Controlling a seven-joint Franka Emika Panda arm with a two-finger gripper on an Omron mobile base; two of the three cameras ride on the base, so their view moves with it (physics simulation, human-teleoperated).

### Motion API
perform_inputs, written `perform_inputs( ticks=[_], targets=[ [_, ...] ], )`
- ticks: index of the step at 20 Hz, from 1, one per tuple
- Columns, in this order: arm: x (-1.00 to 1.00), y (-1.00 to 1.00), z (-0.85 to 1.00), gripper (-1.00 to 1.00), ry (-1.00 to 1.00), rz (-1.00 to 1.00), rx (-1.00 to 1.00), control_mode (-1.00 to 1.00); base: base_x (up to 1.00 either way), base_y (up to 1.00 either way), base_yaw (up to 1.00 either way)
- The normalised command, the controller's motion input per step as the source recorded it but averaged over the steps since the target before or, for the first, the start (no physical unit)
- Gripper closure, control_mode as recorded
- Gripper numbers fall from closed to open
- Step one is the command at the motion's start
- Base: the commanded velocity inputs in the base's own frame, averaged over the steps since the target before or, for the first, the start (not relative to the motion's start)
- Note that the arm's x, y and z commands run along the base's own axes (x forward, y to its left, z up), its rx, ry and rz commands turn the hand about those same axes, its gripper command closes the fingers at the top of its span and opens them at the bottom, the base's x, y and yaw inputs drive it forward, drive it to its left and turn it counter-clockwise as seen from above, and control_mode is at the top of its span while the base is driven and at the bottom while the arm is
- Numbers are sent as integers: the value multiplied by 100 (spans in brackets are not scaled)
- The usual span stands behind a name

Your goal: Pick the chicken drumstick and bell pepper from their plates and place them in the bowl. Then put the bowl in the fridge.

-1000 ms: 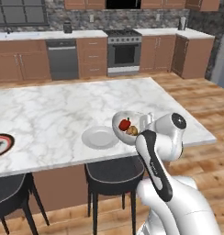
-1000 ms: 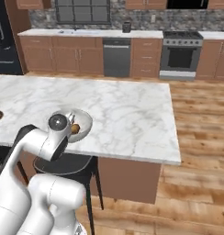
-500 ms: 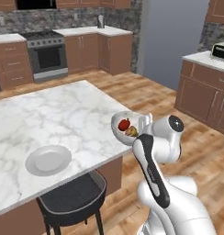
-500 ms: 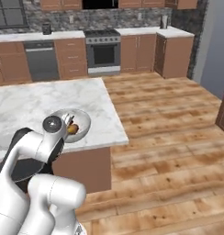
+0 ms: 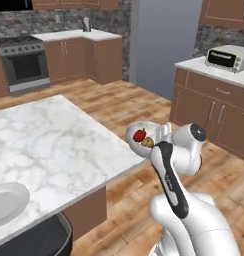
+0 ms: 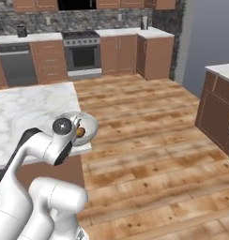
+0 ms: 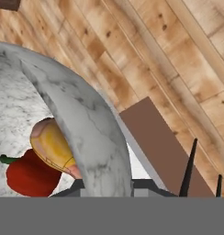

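Carried load: small round white bowl (image 5: 138, 134) in the air, past the corner of the white marble tabletop (image 5: 54, 145) and over the wooden plank floor (image 6: 149, 140); tilted, with its open side turned up toward the camera in the left base view.
Contents: small glossy red bell pepper (image 5: 139, 135) and golden-brown chicken drumstick (image 5: 148, 143), lying together inside the bowl and touching; seen close against the bowl's wall in the hand view.
Claw: clenched (image 5: 155, 136) on the bowl's rim, jaws nearly together with only the thin wall between them.
Left behind: plain grey-white round plate (image 5: 6, 202) bare on the tabletop's near edge, above a dark round stool (image 5: 39, 240).
Just changed: whole picture swung round in both base views within the last second, so a turn of the base and no shift of the things; long stretch of tabletop gone from sight, only its corner left. Now ahead: a tall flat grey panel (image 5: 164, 45), brown wooden cabinets with a silver toaster oven (image 5: 228, 57) on top, and a steel stove (image 5: 24, 62) off to the left.
Unchanged: bowl in the same place relative to the arm, same grip, both foods still inside.
Meaning for the task: filling step judged complete; carry toward the fridge under way, with placing on a shelf and letting go not yet done.
Risk: tilted bowl held by one thin rim; a sharp turn or stop likely to roll the pepper out.
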Motion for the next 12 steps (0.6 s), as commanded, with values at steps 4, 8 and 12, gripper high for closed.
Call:
perform_inputs(
  ticks=[4, 8, 12],
  targets=[
    [0, 0, 0, 100, 0, 0, 0, 100, 68, -56, 0],
    [0, 0, 0, 100, 0, 0, 0, 100, 66, -57, 0],
    [0, 0, 0, 100, 0, 0, 0, 100, 69, -55, 0]
  ],
)
